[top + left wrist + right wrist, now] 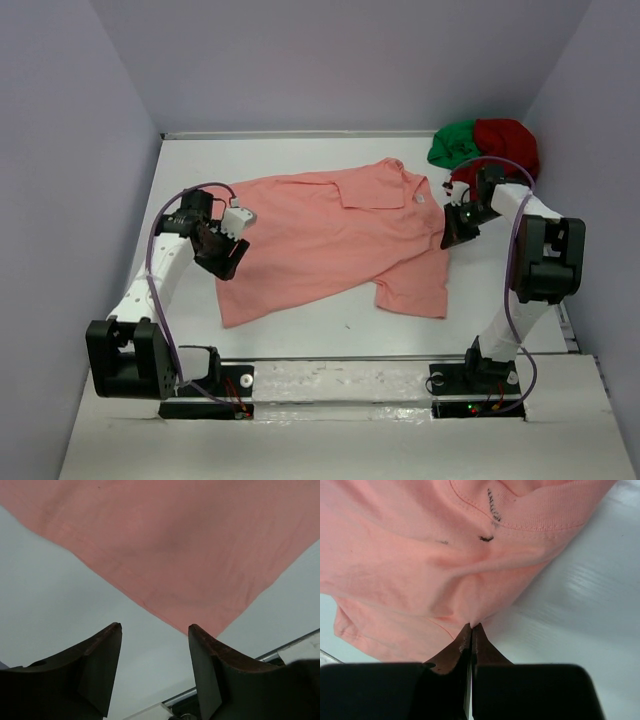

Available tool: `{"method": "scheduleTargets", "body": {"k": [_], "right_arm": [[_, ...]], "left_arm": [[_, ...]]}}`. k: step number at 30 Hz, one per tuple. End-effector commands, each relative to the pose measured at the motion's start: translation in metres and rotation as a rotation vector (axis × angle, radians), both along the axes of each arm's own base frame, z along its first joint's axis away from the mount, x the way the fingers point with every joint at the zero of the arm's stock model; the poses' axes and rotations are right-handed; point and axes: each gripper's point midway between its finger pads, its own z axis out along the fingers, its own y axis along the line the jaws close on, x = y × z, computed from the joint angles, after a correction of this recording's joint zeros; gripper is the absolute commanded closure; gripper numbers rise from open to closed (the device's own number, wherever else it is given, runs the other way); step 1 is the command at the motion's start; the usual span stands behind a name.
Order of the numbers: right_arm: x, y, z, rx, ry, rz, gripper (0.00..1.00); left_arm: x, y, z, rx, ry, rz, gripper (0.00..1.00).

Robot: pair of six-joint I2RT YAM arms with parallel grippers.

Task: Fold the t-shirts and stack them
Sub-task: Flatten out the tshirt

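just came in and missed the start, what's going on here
Two arms work on a salmon-pink t-shirt spread on the table. The right pincer is shut on its edge near the collar; the left pincer hangs open by a hem corner, gripping nothing. A green t-shirt and a dark red t-shirt lie bunched at the far right.
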Motion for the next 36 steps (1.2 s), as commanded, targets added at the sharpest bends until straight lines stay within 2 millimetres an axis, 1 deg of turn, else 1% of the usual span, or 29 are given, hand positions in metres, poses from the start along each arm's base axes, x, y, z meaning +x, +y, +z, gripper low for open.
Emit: {"method": "scheduleTargets", "body": {"k": [1, 4, 6, 8, 11, 15, 18, 19, 21, 22, 23, 24, 25, 26, 27, 29, 32, 36], "right_arm": [[0.016, -0.006, 0.024, -0.022, -0.072, -0.014, 1.0], [0.019, -0.003, 0.027, -0.005, -0.081, -0.012, 1.0], [0.021, 0.0, 0.029, 0.015, -0.088, -0.012, 1.0], [0.023, 0.003, 0.031, 0.03, -0.092, -0.012, 1.0], [0.024, 0.004, 0.03, 0.04, -0.091, -0.012, 1.0], [0.023, 0.005, 0.029, 0.045, -0.085, -0.011, 1.0], [0.021, 0.005, 0.028, 0.047, -0.081, -0.011, 1.0], [0.021, 0.005, 0.029, 0.045, -0.085, -0.011, 1.0], [0.02, 0.005, 0.031, 0.044, -0.086, -0.013, 1.0], [0.018, 0.005, 0.032, 0.042, -0.087, -0.013, 1.0], [0.018, 0.005, 0.033, 0.042, -0.088, -0.012, 1.0], [0.017, 0.005, 0.034, 0.04, -0.088, -0.012, 1.0], [0.017, 0.005, 0.036, 0.039, -0.091, -0.012, 1.0], [0.016, 0.004, 0.037, 0.035, -0.091, -0.011, 1.0], [0.015, 0.004, 0.039, 0.03, -0.091, -0.011, 1.0], [0.013, 0.003, 0.041, 0.025, -0.095, -0.009, 1.0], [0.009, 0.002, 0.045, 0.015, -0.094, -0.007, 1.0], [0.007, 0.001, 0.05, 0.009, -0.097, -0.004, 1.0]], "left_arm": [[-0.029, -0.004, 0.002, -0.007, 0.15, -0.072, 0.34], [-0.033, 0.006, -0.001, 0.048, 0.162, -0.071, 0.34], [-0.037, 0.013, -0.007, 0.083, 0.181, -0.068, 0.33], [-0.037, 0.015, -0.011, 0.092, 0.185, -0.062, 0.32], [-0.037, 0.012, -0.02, 0.078, 0.208, -0.067, 0.32], [-0.028, -0.003, -0.027, 0.019, 0.211, -0.106, 0.3], [-0.016, -0.018, -0.028, -0.036, 0.195, -0.151, 0.3], [-0.009, -0.025, -0.028, -0.062, 0.178, -0.167, 0.3], [-0.004, -0.039, -0.035, -0.079, 0.191, -0.198, 0.3], [0.004, -0.045, -0.037, -0.09, 0.175, -0.201, 0.3], [0.007, -0.05, -0.038, -0.095, 0.171, -0.214, 0.3], [0.009, -0.054, -0.045, -0.092, 0.186, -0.219, 0.3], [0.015, -0.062, -0.049, -0.088, 0.17, -0.24, 0.3], [0.017, -0.065, -0.053, -0.085, 0.176, -0.246, 0.3], [0.018, -0.067, -0.061, -0.079, 0.198, -0.247, 0.32], [0.024, -0.073, -0.067, -0.078, 0.199, -0.258, 0.32], [0.027, -0.074, -0.083, -0.067, 0.229, -0.252, 0.33], [0.036, -0.069, -0.093, -0.032, 0.224, -0.222, 0.33]]}}
